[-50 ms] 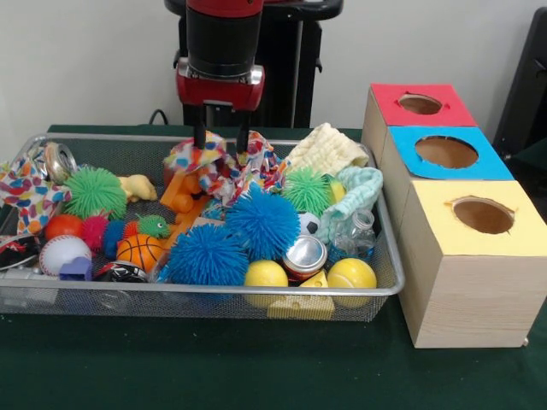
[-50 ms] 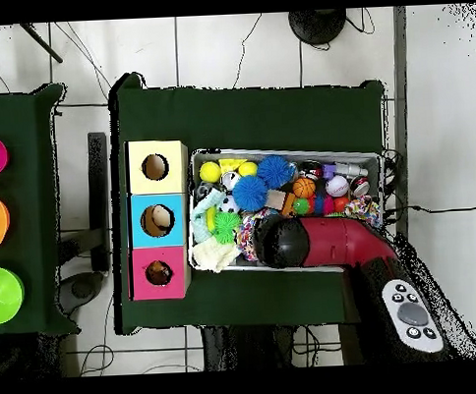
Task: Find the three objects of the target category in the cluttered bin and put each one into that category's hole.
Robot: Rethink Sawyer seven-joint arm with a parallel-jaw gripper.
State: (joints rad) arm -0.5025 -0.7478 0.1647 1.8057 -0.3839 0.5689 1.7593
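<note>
One dark green cloth covers the table (image 1: 256, 367), which stands on a white tiled floor (image 2: 226, 48) before a pale wall (image 1: 85, 60). A wire mesh bin (image 1: 197, 295) rests on the cloth, its long axis running perpendicular to a row of three wooden boxes just beside it: the red-topped box (image 1: 420, 104), the blue-topped box (image 1: 446, 152) and the yellow-topped box (image 1: 483, 215), each with a round hole facing upward. The bin holds spiky balls, smooth balls, cans and cloths. The gripper (image 1: 221, 147) hangs vertically over the bin's far side, its two fingers apart and pressed into a patterned cloth (image 1: 224, 166) bunched between and around them; whether it has hold of the cloth cannot be determined.
</note>
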